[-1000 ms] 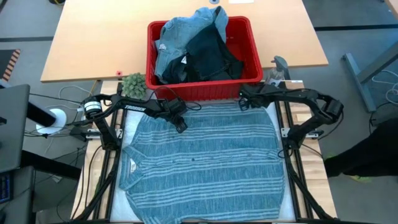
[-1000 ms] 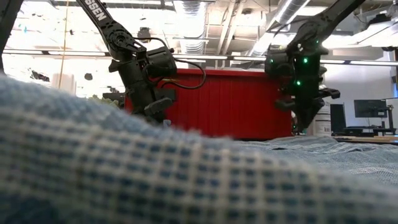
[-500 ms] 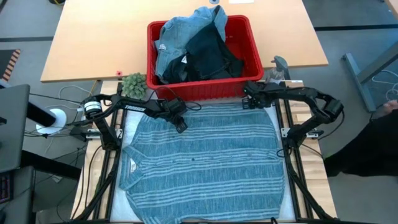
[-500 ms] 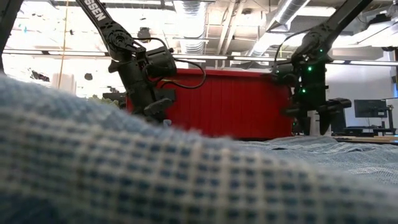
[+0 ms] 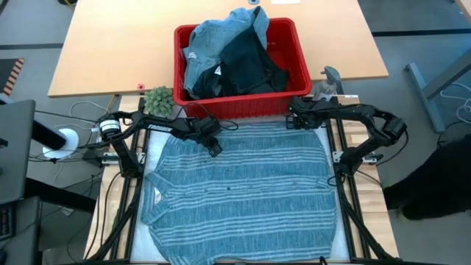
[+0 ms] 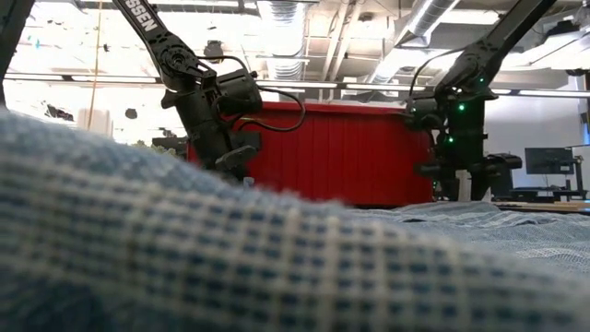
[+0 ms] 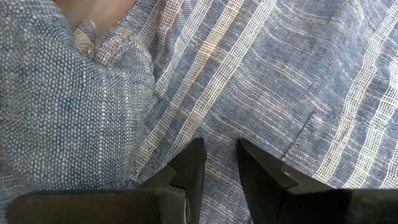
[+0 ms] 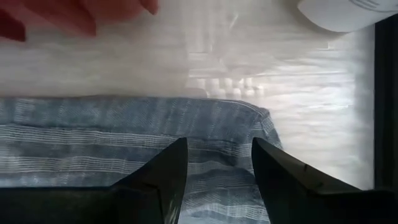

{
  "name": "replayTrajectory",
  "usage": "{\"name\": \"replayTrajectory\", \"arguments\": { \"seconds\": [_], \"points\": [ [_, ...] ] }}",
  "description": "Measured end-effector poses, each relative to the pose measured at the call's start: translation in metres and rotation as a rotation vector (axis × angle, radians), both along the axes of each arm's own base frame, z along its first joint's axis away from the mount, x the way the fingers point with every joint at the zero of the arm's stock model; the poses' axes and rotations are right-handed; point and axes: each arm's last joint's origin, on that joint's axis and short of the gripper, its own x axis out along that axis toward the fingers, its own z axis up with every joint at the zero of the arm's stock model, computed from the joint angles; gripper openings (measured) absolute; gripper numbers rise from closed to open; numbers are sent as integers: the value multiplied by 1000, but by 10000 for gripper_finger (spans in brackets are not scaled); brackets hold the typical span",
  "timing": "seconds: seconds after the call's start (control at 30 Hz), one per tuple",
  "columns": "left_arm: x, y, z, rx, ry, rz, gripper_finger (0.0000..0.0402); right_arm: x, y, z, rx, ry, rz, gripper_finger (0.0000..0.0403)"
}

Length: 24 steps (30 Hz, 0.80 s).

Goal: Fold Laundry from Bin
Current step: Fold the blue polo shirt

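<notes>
The blue-grey striped shirt (image 5: 235,188) lies spread flat on the near half of the table. Behind it stands the red bin (image 5: 243,109), holding light blue denim (image 5: 213,40) and a dark garment (image 5: 246,62). My left gripper (image 5: 214,149) (image 7: 221,165) points steeply down at the shirt's far left part, beside a raised fold (image 7: 93,93). A narrow gap shows between its fingers, and nothing is in it. My right gripper (image 5: 292,122) (image 8: 217,168) stands open over the shirt's far right corner (image 8: 258,121), close to the bin. My left gripper comes down at the shirt's far left part (image 7: 217,134) from above, slanting. No cloth is bunched between its fingertips. Whether the tips rest on the cloth I cannot tell.
A small green plant (image 5: 157,99) sits by the bin's near left corner, and a grey object (image 5: 331,77) stands to the bin's right. Black frame rails (image 5: 346,213) run along both sides of the shirt. Bare wooden tabletop (image 5: 110,44) stretches left of the bin.
My right gripper has opened at the shirt's far right corner. It has also rolled about its own axis, sunk a little and shifted slightly toward the table's right edge. The shirt lies as before.
</notes>
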Motion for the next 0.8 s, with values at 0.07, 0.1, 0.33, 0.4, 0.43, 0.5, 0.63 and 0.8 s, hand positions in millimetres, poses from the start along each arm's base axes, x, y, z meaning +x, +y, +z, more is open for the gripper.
{"name": "replayTrajectory", "arguments": {
  "seconds": [0.07,0.1,0.33,0.4,0.43,0.5,0.63,0.8],
  "points": [
    [0,0,0,0,0,0,89,0,0,0,-2,-2,-6,199],
    [0,0,0,0,0,0,89,0,0,0,-1,-1,-8,197],
    [0,0,0,-1,3,0,89,9,11,0,-4,2,30,183],
    [0,0,0,-2,4,0,89,12,20,3,-36,49,61,183],
    [0,0,0,-2,4,0,89,13,25,5,-55,70,73,183],
    [0,0,0,-1,4,0,89,14,33,9,-91,106,72,183],
    [0,0,0,2,-2,0,89,13,33,2,-80,152,62,182],
    [1,1,0,14,-6,-12,89,11,18,-19,-55,72,2,195]
  ]
}}
